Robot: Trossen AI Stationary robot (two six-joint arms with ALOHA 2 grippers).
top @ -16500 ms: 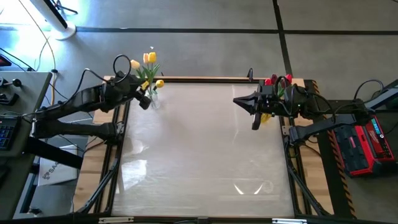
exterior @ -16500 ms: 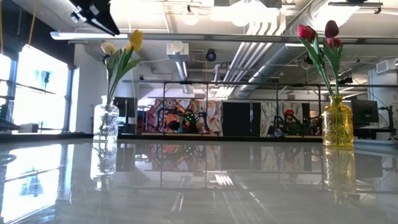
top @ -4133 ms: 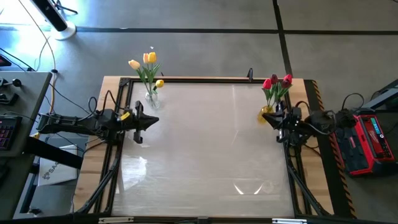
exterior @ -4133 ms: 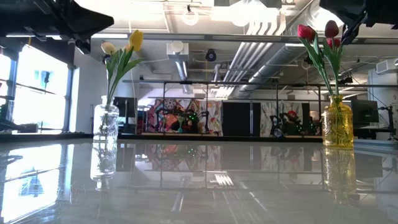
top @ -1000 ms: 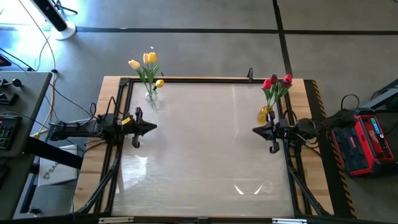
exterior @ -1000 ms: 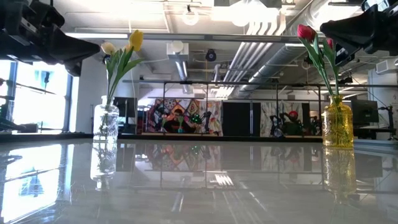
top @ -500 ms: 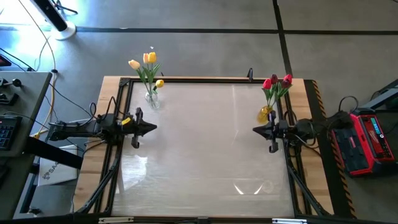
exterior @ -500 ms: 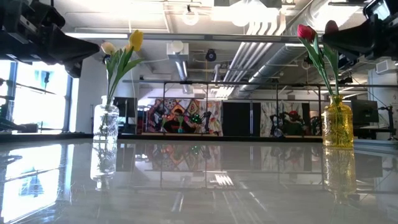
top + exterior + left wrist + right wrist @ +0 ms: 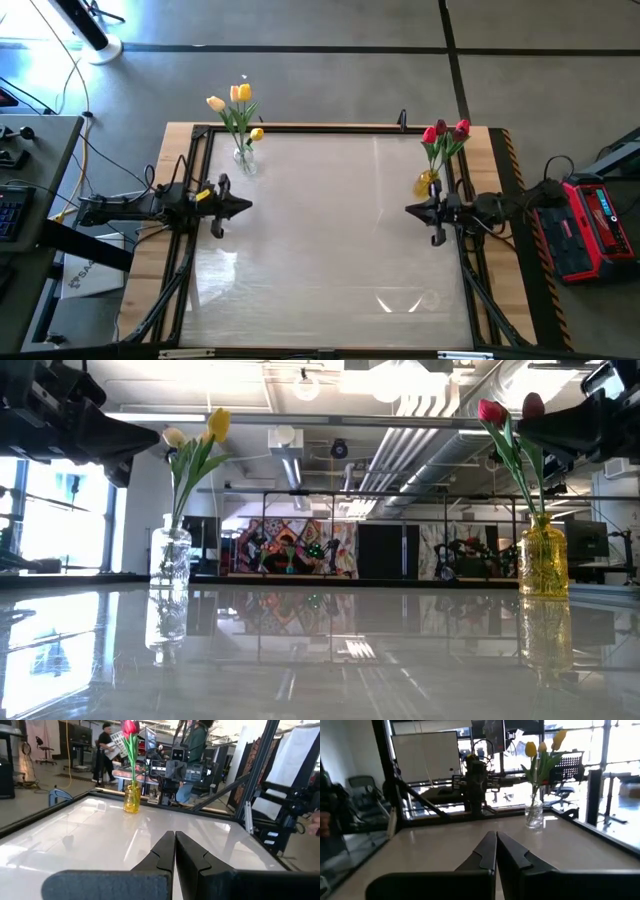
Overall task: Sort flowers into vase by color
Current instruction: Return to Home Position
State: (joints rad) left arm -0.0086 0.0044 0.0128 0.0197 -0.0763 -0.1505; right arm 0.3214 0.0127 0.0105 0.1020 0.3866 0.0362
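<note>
Yellow and cream flowers [image 9: 236, 97] stand with their stems in a clear glass vase [image 9: 244, 160] at the table's far left corner; the same vase [image 9: 171, 559] shows in the low view. Red and maroon flowers [image 9: 447, 131] stand in an amber vase [image 9: 428, 184] at the far right; that vase [image 9: 544, 561] also shows low. My left gripper [image 9: 246, 206] is at the table's left edge, level, shut and empty. My right gripper [image 9: 409, 210] is at the right edge, just nearer than the amber vase, level, shut and empty.
The glossy white table top [image 9: 330, 240] lies between the arms, bounded by a black frame [image 9: 330, 128]. People and equipment [image 9: 192, 750] stand in the room beyond the table.
</note>
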